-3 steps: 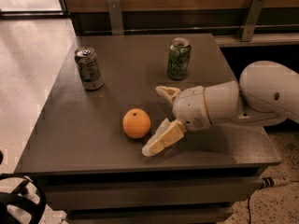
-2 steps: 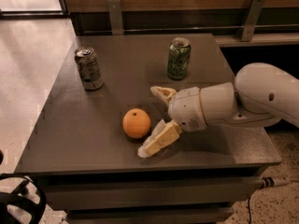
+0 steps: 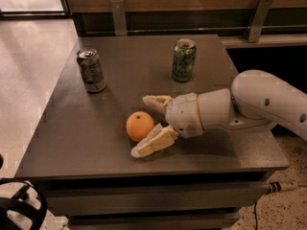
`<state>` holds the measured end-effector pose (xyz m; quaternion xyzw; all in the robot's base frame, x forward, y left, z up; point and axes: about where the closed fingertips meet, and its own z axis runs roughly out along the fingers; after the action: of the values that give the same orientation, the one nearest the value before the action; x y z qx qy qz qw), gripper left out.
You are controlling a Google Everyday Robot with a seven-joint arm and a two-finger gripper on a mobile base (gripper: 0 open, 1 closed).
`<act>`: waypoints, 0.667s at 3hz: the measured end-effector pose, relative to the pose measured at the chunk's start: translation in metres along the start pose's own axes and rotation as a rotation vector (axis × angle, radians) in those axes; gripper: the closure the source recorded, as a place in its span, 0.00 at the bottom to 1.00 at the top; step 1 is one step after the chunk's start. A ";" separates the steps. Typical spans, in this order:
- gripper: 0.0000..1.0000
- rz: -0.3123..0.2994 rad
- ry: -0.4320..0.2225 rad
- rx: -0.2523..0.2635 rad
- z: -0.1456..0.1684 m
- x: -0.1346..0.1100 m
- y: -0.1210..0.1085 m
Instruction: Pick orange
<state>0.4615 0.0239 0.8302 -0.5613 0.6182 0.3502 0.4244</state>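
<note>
The orange (image 3: 139,125) is a round bright orange fruit lying on the dark grey table (image 3: 72,143) toward the front middle. My gripper (image 3: 144,124) comes in from the right on a white arm, low over the table. It is open, with one cream finger (image 3: 157,101) behind the orange and the other finger (image 3: 152,143) in front of it. The orange sits between the two fingers, at their tips, resting on the table.
A silver drink can (image 3: 91,70) stands at the back left of the table. A green drink can (image 3: 183,60) stands at the back middle, just beyond my arm. The table's front edge lies close below the gripper. A wooden wall runs behind.
My gripper has slid left toward the orange, so its open fingers now reach around the fruit. The orange and both cans have not moved.
</note>
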 end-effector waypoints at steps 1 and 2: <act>0.41 -0.003 0.001 -0.002 0.001 -0.001 0.001; 0.64 -0.005 0.002 -0.005 0.002 -0.003 0.002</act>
<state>0.4598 0.0272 0.8318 -0.5644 0.6161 0.3502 0.4234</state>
